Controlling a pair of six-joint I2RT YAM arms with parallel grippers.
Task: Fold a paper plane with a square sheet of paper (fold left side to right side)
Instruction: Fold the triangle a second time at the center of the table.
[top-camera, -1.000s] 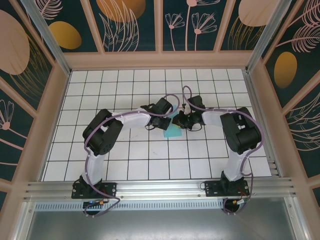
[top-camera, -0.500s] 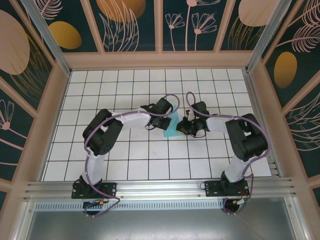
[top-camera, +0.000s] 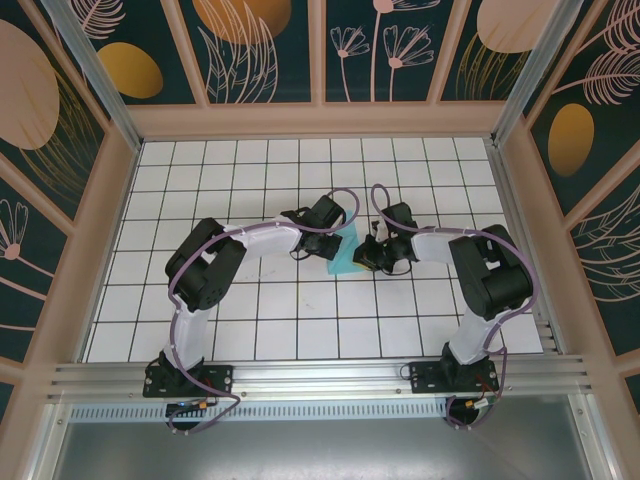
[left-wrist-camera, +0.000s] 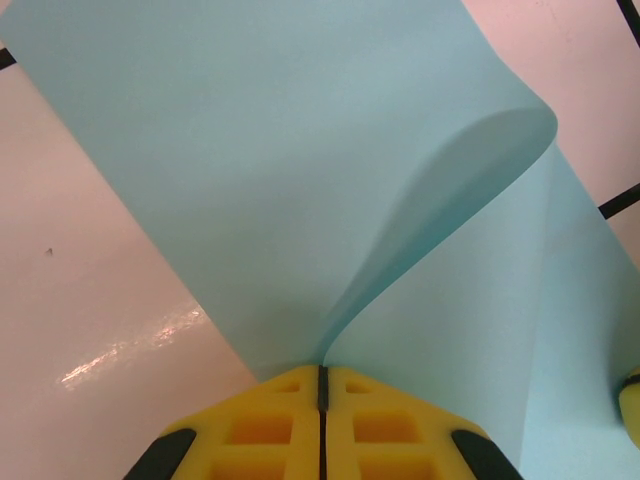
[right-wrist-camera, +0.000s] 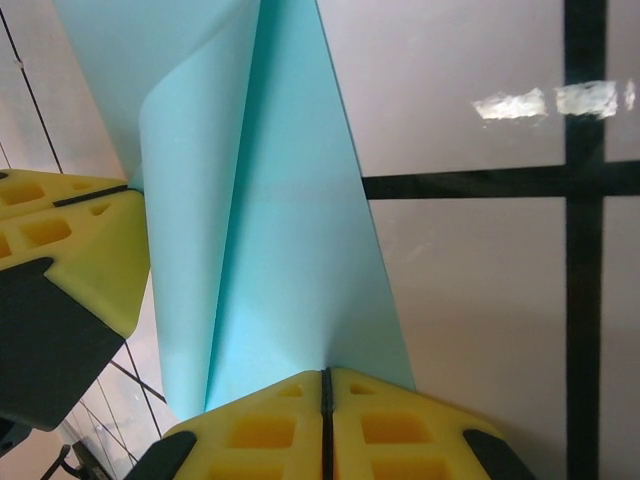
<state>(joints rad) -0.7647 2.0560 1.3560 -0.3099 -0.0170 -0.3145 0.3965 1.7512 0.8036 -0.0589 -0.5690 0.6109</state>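
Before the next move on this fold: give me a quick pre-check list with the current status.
1. Left gripper shut on the square sheet of paper: ok.
2. Right gripper shut on the same sheet: ok.
3. Fold pressed flat: not ok, the sheet bows up in a soft curl.
4. Edges lined up: cannot tell, the corners are out of view.
5. Grippers apart from each other: ok, close, but the right wrist view shows a gap.
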